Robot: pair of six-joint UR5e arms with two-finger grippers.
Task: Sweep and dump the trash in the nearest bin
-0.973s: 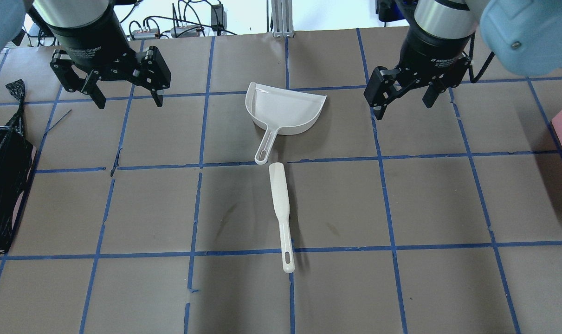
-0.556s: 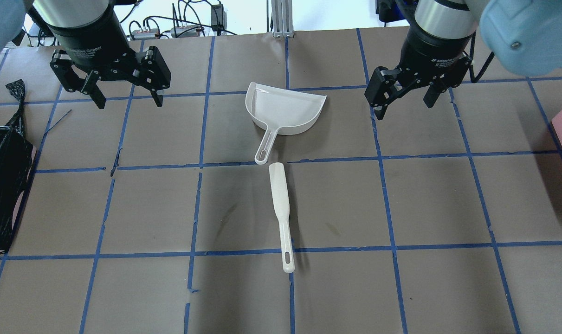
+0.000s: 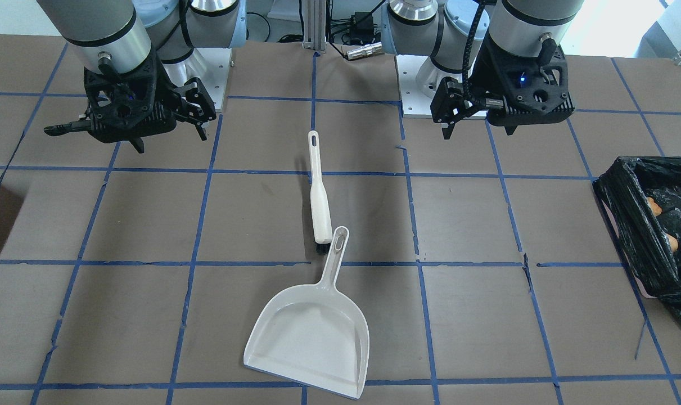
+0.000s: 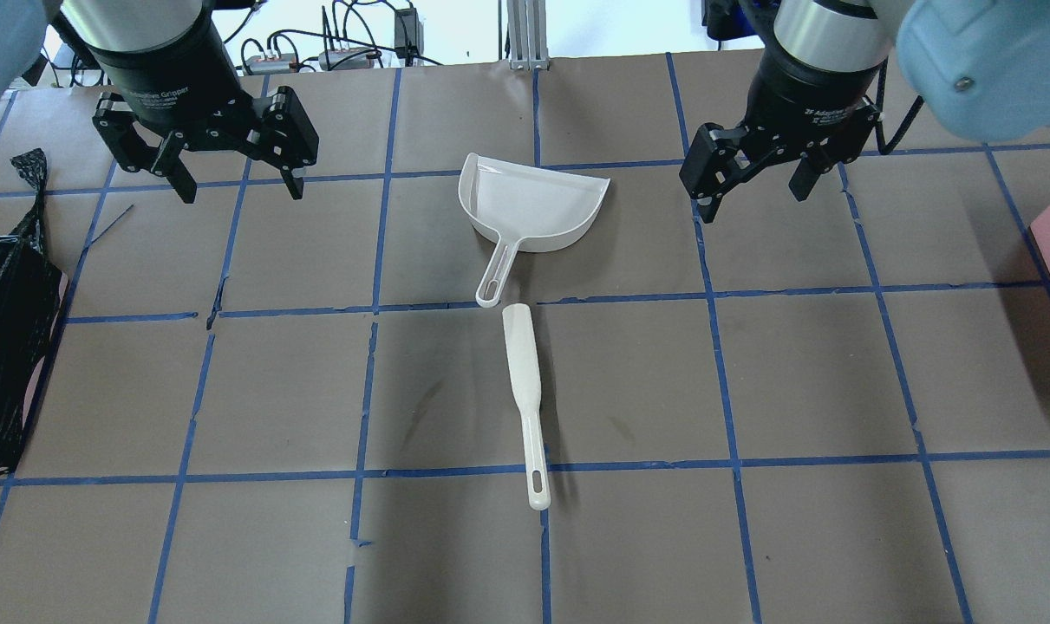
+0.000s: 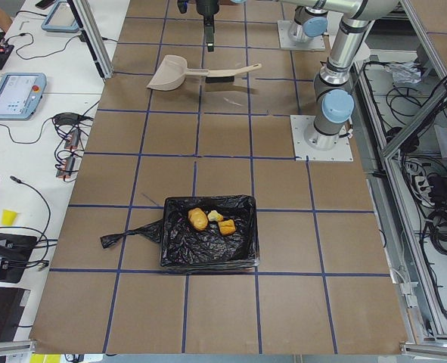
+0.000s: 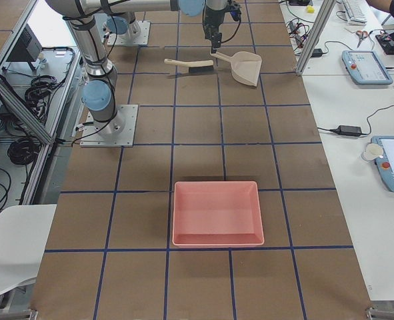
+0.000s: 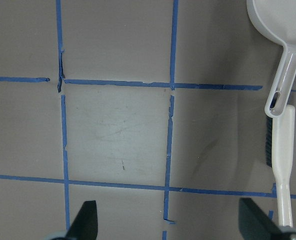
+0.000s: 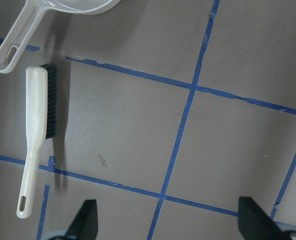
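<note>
1. Left gripper (image 4: 241, 186) hangs above the table (image 4: 299, 399) on my left side, fingers pointing down. Jaws spread wide, nothing between them.
2. Right gripper (image 4: 753, 204) hangs at a similar height on the opposite side, wrist turned a little. Jaws likewise apart and empty.
3. Dustpan (image 4: 533, 204) lies flat between the two grippers, touching neither. Its handle points toward the brush (image 4: 522, 364), whose head end sits just beside the handle tip.
4. Trash (image 5: 198, 218): three pieces lie together inside the bin (image 5: 208, 261), a tan oval, a pale bit and a golden-brown chunk. The bin sits toward the table end on the robot's left, well apart from both arms.
5. Pink tray (image 6: 217, 241) lies toward the opposite end.
6. Visibility: the overhead view cuts the bin at its left edge and shows only a sliver of its contents. The front view cuts it at the right edge, with only orange scraps showing among the bag folds. Each wrist view shows only its fingertips at the bottom edge.
</note>
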